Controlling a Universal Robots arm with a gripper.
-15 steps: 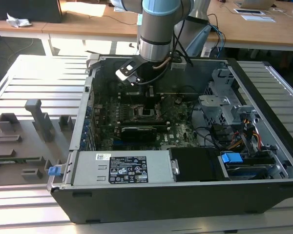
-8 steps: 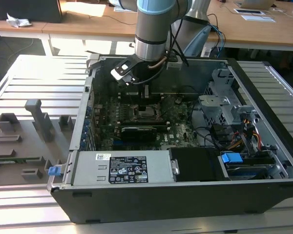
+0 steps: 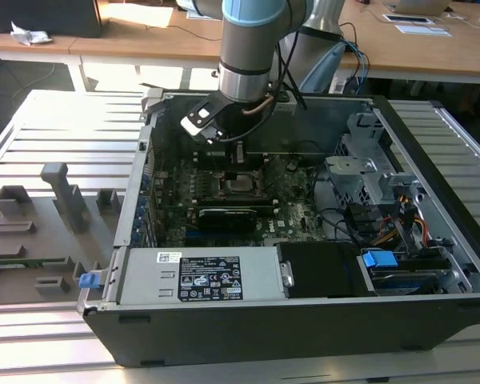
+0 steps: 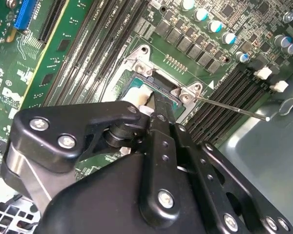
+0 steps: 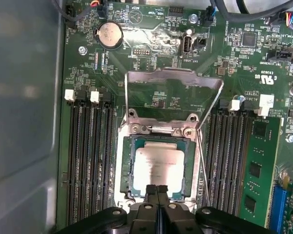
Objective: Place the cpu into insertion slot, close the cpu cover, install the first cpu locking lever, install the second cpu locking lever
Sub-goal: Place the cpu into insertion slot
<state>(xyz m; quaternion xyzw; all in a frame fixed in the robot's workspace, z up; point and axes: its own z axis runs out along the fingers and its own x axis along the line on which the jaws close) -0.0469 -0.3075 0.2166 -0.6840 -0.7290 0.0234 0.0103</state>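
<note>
Cpu (image 5: 158, 166) lying flat in the insertion slot (image 5: 128, 146) — cpu cover (image 5: 173, 74) swung open.
In the first wrist view the tool (image 5: 157, 189) has its fingertips pressed together with nothing between them, at the cpu's edge opposite the cover's hinge. The silvery cover frame stands raised, green board showing through its window — a thin locking lever (image 5: 201, 161) runs beside the slot. In the exterior view the arm reaches into the open computer case (image 3: 224, 328).
</note>
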